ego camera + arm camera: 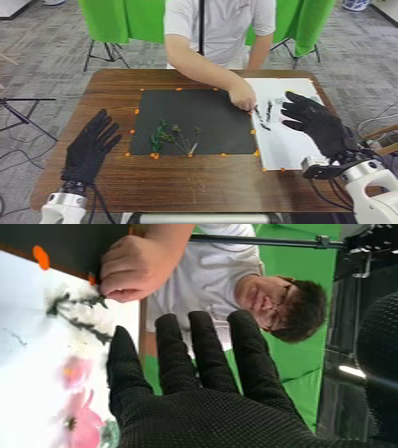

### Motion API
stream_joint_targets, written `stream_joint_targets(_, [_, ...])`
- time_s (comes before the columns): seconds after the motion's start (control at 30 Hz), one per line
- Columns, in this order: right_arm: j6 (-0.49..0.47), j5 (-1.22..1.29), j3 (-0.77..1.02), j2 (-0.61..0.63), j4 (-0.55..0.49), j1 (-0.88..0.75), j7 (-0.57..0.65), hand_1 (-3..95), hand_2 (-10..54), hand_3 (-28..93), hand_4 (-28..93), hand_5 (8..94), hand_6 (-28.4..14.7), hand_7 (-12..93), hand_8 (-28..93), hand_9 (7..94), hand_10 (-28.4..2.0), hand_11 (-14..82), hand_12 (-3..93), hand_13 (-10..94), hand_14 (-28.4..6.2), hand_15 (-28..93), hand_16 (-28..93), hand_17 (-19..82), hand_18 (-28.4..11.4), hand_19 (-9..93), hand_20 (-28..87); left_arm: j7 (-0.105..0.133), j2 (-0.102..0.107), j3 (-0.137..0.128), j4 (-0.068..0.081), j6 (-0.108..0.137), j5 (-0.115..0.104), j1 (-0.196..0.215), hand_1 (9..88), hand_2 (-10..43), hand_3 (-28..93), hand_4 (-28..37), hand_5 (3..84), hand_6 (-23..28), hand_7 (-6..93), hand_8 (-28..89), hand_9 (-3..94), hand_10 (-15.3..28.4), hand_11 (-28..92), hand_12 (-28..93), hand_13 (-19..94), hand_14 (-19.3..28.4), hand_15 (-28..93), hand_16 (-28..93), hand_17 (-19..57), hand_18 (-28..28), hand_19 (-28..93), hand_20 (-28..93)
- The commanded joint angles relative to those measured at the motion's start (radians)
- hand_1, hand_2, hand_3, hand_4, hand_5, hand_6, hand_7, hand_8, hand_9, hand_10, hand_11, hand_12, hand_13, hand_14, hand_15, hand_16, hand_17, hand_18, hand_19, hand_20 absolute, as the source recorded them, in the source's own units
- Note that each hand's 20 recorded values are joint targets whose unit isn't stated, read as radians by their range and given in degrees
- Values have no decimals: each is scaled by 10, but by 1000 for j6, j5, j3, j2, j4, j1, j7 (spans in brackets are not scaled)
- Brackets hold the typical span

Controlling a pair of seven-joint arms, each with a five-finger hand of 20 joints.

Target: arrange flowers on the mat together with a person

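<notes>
The left hand (84, 154) lay open, and the right hand (318, 126), also open, hung near a person's hand (242, 97), so reaching for the stem (76, 322) risked a bump.

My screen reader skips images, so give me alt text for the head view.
A person's hand is at dark sprigs on a white sheet, next to a black mat holding green sprigs. The right robot hand is open over the sheet; the left robot hand, also open, is left of the mat.
</notes>
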Motion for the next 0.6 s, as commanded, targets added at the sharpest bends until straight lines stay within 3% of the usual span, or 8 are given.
stream_joint_targets(0.03, [-38,-21,-7,11,-4,33,53,136,-56,807,-248,301,-43,109,-69,309,-145,32,261,241,-129,9,379,-33,-232,325,180,-2,-26,2,1,-4,3,18,253,-54,690,-236,283,25,135,-78,189,93,100,210,162,117,114,84,-118,212,378,100])
stream_joint_targets(0.13, [-33,-16,-14,14,0,54,53,133,-47,807,-249,302,-44,108,-69,312,-147,35,258,242,-129,9,379,-35,-233,330,182,2,-16,-2,0,-1,5,7,253,-55,693,-239,285,26,135,-76,188,93,101,207,163,116,117,81,-118,212,379,100])
stream_joint_targets(0.3, [-40,-14,-18,4,1,45,63,135,-42,806,-251,302,-45,109,-69,310,-147,37,255,242,-130,9,380,-35,-232,331,181,-6,-30,1,1,-2,-1,15,253,-56,695,-238,288,27,138,-76,188,93,100,205,162,117,119,78,-118,212,379,99])
stream_joint_targets(0.5, [-32,-21,-2,-1,-7,31,56,134,-41,807,-250,301,-45,108,-68,310,-146,37,254,243,-130,9,379,-34,-232,331,180,-8,-19,0,8,-3,4,-5,254,-56,694,-240,288,28,138,-77,187,93,100,205,162,117,120,76,-118,212,380,99])
stream_joint_targets(0.6, [-33,-18,-1,-5,-8,25,63,134,-41,807,-249,301,-45,109,-68,309,-146,39,254,243,-130,9,379,-34,-232,332,180,-11,-25,2,9,1,0,5,254,-56,694,-241,288,28,139,-77,187,93,101,205,162,117,120,76,-118,212,380,99])
